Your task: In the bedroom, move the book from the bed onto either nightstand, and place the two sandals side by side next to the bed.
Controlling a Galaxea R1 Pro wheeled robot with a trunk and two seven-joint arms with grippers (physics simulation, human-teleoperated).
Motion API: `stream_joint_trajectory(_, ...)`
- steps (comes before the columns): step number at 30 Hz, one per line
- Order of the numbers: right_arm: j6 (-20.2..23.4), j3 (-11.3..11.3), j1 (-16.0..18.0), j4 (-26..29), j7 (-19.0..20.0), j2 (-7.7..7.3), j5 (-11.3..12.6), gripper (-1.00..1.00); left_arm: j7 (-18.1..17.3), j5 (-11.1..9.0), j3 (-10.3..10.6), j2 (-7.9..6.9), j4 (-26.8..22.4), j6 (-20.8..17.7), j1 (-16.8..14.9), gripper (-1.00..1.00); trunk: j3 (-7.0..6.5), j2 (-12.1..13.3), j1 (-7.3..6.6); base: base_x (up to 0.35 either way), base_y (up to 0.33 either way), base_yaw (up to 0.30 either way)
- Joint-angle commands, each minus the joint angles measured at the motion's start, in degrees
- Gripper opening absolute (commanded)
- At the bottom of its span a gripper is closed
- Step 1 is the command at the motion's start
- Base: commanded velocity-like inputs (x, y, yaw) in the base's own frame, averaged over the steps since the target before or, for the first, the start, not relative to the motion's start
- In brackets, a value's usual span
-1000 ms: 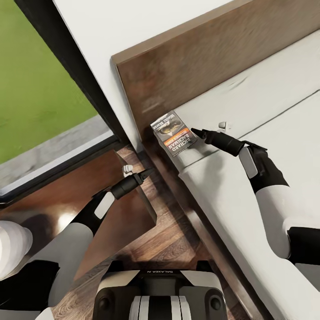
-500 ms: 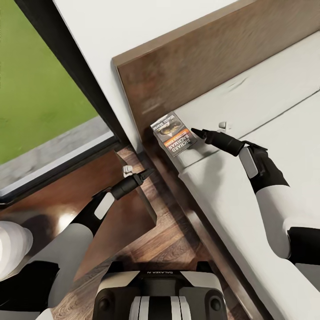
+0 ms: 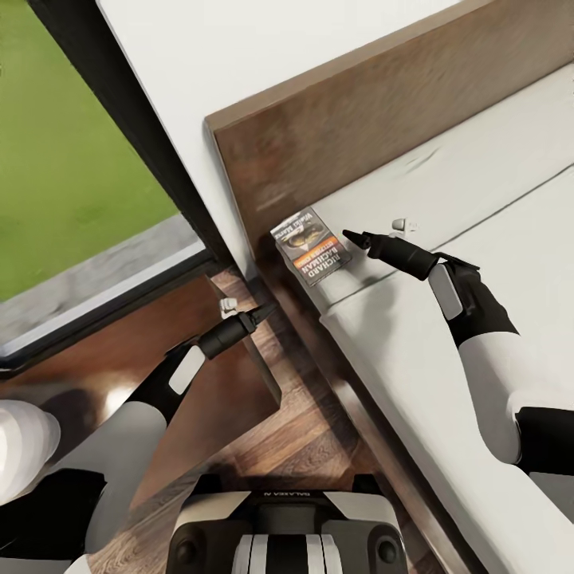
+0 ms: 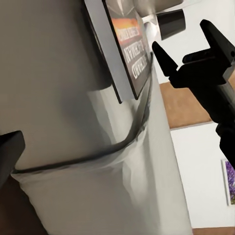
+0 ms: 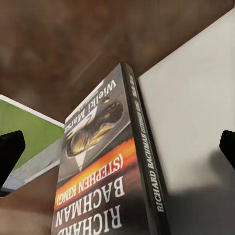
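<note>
**Right hand open at the book, by the headboard corner**

The book (image 3: 312, 246) lies flat on the light-grey mattress of the bed (image 3: 446, 351), in the corner nearest the headboard (image 3: 375, 119), close to the bed's side edge. Its cover faces up: a grey picture, an orange-red band and white lettering. In the right wrist view the book (image 5: 105, 171) sits between the two dark fingertips (image 5: 10, 152) at either side of the picture, with the brown headboard rising just behind it.

The right hand (image 3: 376, 234) hangs low over the mattress just beside the book's edge, open, its black fingers pointing at the book. From the pictures I cannot tell whether a finger touches the book. The left wrist view shows that right hand (image 4: 193, 46) spread wide beside the book (image 4: 125, 44).

The left hand (image 3: 243, 311) hovers over the gap between the bed and the nightstand (image 3: 96, 367), well apart from the book; whether it is open or closed cannot be told. The nightstand's dark-brown top lies below the left arm, next to the bed frame's dark side rail (image 3: 375, 430). Beyond it a dark window frame (image 3: 151, 159) stands against the white wall (image 3: 239, 48), with grass (image 3: 64, 159) outside. Wood-plank floor (image 3: 295, 430) shows between nightstand and bed.
</note>
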State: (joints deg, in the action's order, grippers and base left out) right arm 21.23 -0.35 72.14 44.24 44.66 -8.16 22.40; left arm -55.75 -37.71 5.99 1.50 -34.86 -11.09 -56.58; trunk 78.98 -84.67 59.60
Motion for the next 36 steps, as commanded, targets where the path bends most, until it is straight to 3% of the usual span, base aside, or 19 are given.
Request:
stream_joint_trajectory(1,0.5,-0.02,0.02,0.02,0.09,-0.01,0.48,1.0,-0.11,-0.62,0.16,-0.12,0.26,-0.6,-0.03,1.0,-0.03,-0.02,0.0,0.0,0.0,0.0)
stream_joint_trajectory(10,-0.55,0.64,0.02,-0.8,-0.1,0.49,0.74,1.0,-1.34,-0.71,0.15,-1.15,1.55,-0.58,1.48,1.0,-0.1,-0.02,0.0,0.0,0.0,0.0)
stream_joint_trajectory(15,-3.25,0.7,0.02,-0.78,-0.01,0.59,0.69,1.0,-1.65,-0.66,-0.14,-3.53,0.81,-0.6,1.63,1.0,-0.1,-0.02,0.0,0.0,0.0,0.0)
stream_joint_trajectory(18,-3.42,0.72,0.02,-0.48,-0.07,0.6,0.65,1.0,-1.77,-0.69,-0.17,-4.06,0.25,-0.6,1.64,1.0,-0.1,-0.02,0.0,0.0,0.0,0.0)
stream_joint_trajectory(36,-3.56,0.5,0.02,0.05,-0.34,0.11,0.45,1.0,-1.81,-0.87,-0.05,-3.61,-5.24,-1.08,1.64,1.0,-0.1,-0.02,0.0,0.0,0.0,0.0)
